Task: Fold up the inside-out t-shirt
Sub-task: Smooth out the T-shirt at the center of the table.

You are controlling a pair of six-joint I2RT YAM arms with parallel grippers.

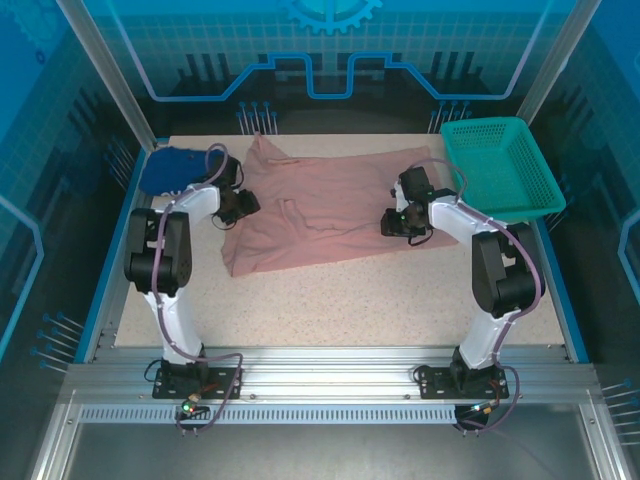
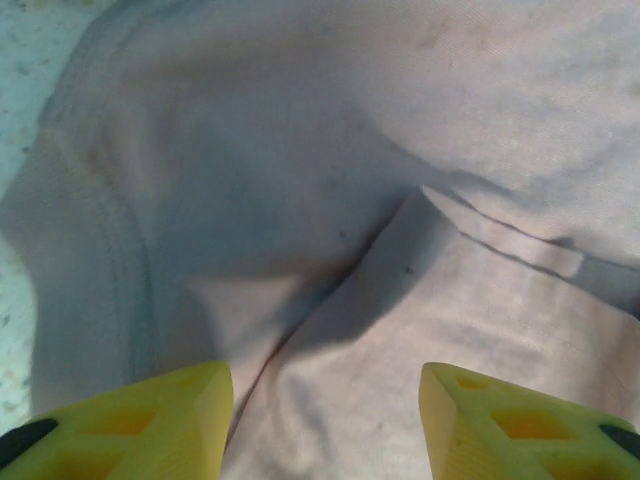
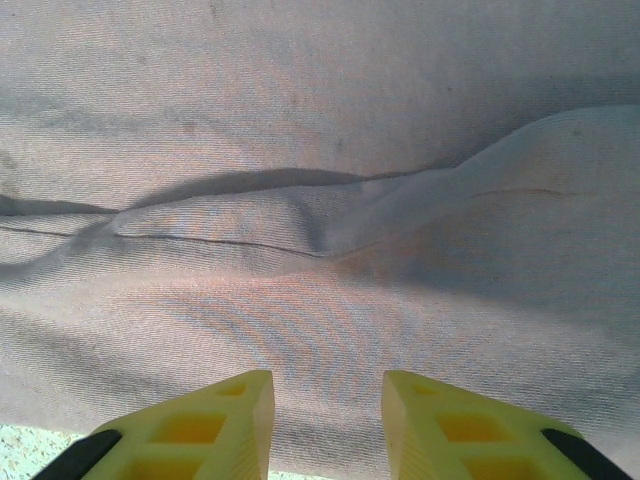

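Note:
The inside-out t-shirt (image 1: 325, 205) lies spread across the back middle of the table, dusty pink, with a fold ridge near its centre. My left gripper (image 1: 243, 207) is at the shirt's left edge. In the left wrist view its yellow fingers (image 2: 190, 410) stand apart over the t-shirt (image 2: 330, 200), and the left gripper (image 2: 325, 375) is open with nothing pinched. My right gripper (image 1: 392, 222) is over the shirt's right part. In the right wrist view the right gripper (image 3: 328, 380) is open just above the t-shirt (image 3: 320, 130), near the hem, with a crease ahead of it.
A teal basket (image 1: 500, 165) stands at the back right, close to the right arm. A dark blue folded garment (image 1: 175, 168) lies at the back left beside the left arm. The speckled table (image 1: 330, 310) is bare in front of the shirt.

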